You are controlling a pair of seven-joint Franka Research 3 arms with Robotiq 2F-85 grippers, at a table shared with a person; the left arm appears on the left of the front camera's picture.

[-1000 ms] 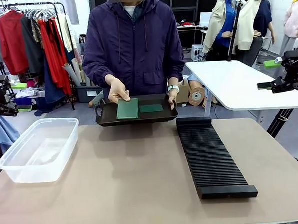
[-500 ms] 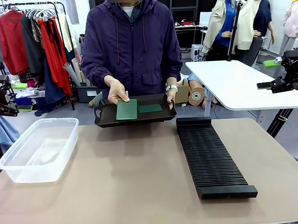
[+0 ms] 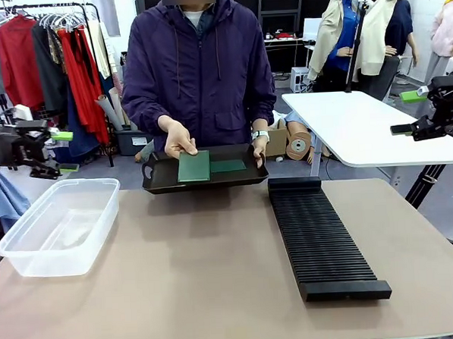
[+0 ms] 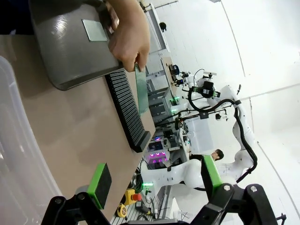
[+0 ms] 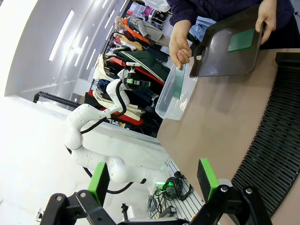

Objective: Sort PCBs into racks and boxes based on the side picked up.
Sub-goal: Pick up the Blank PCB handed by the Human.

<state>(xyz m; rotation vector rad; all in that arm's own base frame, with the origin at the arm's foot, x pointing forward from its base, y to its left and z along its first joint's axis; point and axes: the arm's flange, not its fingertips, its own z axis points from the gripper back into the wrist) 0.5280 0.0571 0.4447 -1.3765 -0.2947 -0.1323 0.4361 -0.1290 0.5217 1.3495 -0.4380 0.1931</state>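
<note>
- Front view: you have the table (image 3: 202, 285) with a person standing at its far edge, holding a shallow black tray (image 3: 204, 184) over that edge.
- One hand (image 3: 178, 139) pinches a PCB (image 3: 194, 166) by its top edge. The board hangs upright with a face towards the robot, in front of the tray's left half.
- Other hand (image 3: 260, 146) grips the tray's right rim.
- Second PCB (image 3: 229, 165) lies flat inside the tray, right of the held board.
- Box: the clear tub (image 3: 34, 259) sits at the far left of the table. No board is visible in it.
- Rack (image 3: 321, 240): long, black and slotted, on the right half of the table, running from far to near. No board stands in its slots.
- Left gripper (image 3: 56, 154): off the table's left side, above and beyond the tub, fingers pointing right. In the left wrist view you see the left gripper (image 4: 154, 180) spread wide, with nothing between the green pads.
- Left wrist view, held PCB (image 4: 141, 89): edge-on under the hand, apart from the tray.
- Right gripper (image 3: 407, 113): off to the far right, well clear of the rack. In the right wrist view the right gripper (image 5: 152, 179) also stands spread, holding nothing.
- Right wrist view, held PCB (image 5: 178, 84): hangs below the hand, just beside the tray's end.
</note>
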